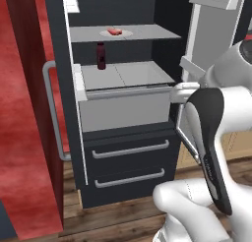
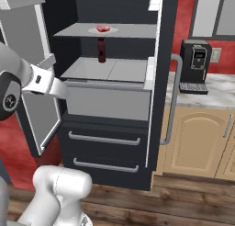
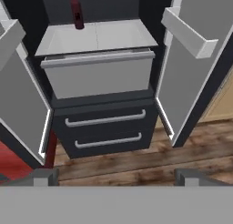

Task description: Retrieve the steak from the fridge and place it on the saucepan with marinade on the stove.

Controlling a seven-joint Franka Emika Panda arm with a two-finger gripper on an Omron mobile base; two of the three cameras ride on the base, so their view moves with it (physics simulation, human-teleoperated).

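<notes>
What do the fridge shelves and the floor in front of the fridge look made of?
Fridge shelves: smooth light grey, matte, probably plastic; flat, no gloss or grain. Floor: brown planks with grain streaks and seams, looks like wood with a slight sheen; it may be laminate.

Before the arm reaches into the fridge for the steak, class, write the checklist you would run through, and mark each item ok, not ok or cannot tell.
1. Fridge doors open: ok, both stand wide.
2. Steak in sight: ok, on a pale plate on the upper shelf.
3. Path to steak free: ok; the dark red bottle stands one shelf lower.
4. Gripper ready: ok, open with nothing in it.
5. Gripper aimed at steak: not ok, it faces the grey bin and the drawers.
6. Saucepan ready on stove: cannot tell.
</notes>
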